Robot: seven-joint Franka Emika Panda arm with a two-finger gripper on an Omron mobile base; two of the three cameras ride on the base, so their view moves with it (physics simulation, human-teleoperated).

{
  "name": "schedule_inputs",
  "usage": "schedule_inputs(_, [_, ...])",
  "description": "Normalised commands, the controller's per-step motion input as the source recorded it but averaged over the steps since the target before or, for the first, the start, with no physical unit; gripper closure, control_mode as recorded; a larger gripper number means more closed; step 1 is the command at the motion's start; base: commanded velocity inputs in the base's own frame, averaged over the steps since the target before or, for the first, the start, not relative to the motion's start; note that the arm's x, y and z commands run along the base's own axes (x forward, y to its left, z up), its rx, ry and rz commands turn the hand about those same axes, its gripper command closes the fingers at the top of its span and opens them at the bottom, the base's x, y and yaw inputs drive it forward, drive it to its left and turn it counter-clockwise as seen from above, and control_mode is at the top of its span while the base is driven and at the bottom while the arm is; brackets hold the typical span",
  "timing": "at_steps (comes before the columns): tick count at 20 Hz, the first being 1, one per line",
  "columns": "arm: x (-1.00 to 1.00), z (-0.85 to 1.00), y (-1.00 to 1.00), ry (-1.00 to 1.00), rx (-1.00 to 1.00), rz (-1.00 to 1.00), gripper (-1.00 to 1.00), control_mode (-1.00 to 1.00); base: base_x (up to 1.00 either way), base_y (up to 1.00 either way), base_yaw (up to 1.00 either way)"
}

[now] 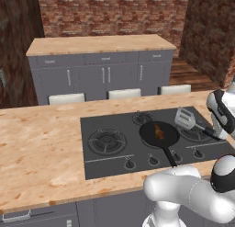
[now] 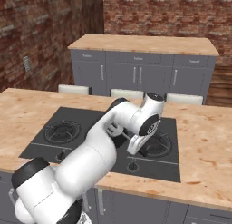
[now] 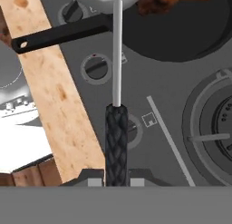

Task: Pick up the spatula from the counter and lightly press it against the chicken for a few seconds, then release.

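My gripper (image 3: 116,180) is shut on the spatula's dark braided handle (image 3: 116,141). The thin metal shaft (image 3: 117,51) runs away from the hand to the pale slotted head (image 1: 185,118). That head hangs over the cooktop, just right of the black pan (image 1: 158,134). A brown piece of chicken (image 1: 159,131) lies in the middle of the pan. In the hand view the chicken (image 3: 170,0) sits at the top edge, close beside the spatula head; whether they touch I cannot tell. From the left base the gripper (image 1: 220,135) is at the right edge, low over the stove.
The pan's long black handle (image 3: 59,38) points toward the counter's front edge. Stove knobs (image 3: 96,68) line the front of the dark cooktop (image 1: 105,159), with burners (image 1: 107,141) left and right. Wooden counter (image 1: 41,143) surrounds it; white stools (image 1: 66,98) and grey cabinets stand behind.
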Motion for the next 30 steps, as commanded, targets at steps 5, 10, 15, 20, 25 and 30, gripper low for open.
schedule_inputs(5, [0.40, 0.00, 0.03, 0.10, -0.07, 0.00, 1.00, -1.00, 0.00, 0.00, 0.00])
schedule_inputs(10, [0.35, 0.00, 0.07, 0.11, -0.08, 0.00, 1.00, -1.00, 0.00, 0.00, 0.00])
schedule_inputs(15, [0.16, 0.00, 0.11, 0.12, -0.09, 0.00, 1.00, -1.00, 0.00, 0.00, 0.00])
schedule_inputs(20, [0.06, -0.04, 0.09, 0.04, -0.04, 0.00, 1.00, -1.00, 0.00, 0.00, 0.00])
schedule_inputs(25, [0.00, -0.16, 0.11, 0.01, -0.01, 0.00, 1.00, -1.00, 0.00, 0.00, 0.00])
schedule_inputs(30, [0.00, -0.13, 0.17, 0.00, -0.08, 0.00, 1.00, -1.00, 0.00, 0.00, 0.00])
